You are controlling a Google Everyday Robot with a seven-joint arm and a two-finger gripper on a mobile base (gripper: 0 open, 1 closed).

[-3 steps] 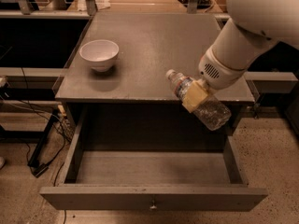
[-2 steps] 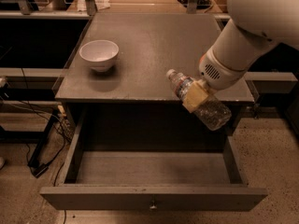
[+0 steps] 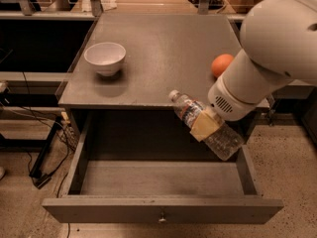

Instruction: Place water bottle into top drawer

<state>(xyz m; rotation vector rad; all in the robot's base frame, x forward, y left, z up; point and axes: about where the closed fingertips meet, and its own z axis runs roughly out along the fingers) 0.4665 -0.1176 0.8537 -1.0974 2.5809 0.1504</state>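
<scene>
The water bottle (image 3: 225,140) is clear plastic with a white cap and a label band. It hangs tilted, cap up-left, over the right part of the open top drawer (image 3: 163,180). My gripper (image 3: 207,125) is shut on the water bottle around its middle; a tan finger pad (image 3: 205,124) lies across it. The white arm reaches in from the upper right. The drawer is pulled fully out, its front panel and small knob (image 3: 161,216) nearest the camera. Its inside looks bare.
A white bowl (image 3: 105,58) stands on the grey cabinet top (image 3: 163,48) at the left. An orange fruit (image 3: 222,65) sits on the top at the right, partly behind my arm. Cables lie on the floor at the left.
The arm and bottle have shifted slightly down and left over the drawer. The orange fruit now shows behind the arm.
</scene>
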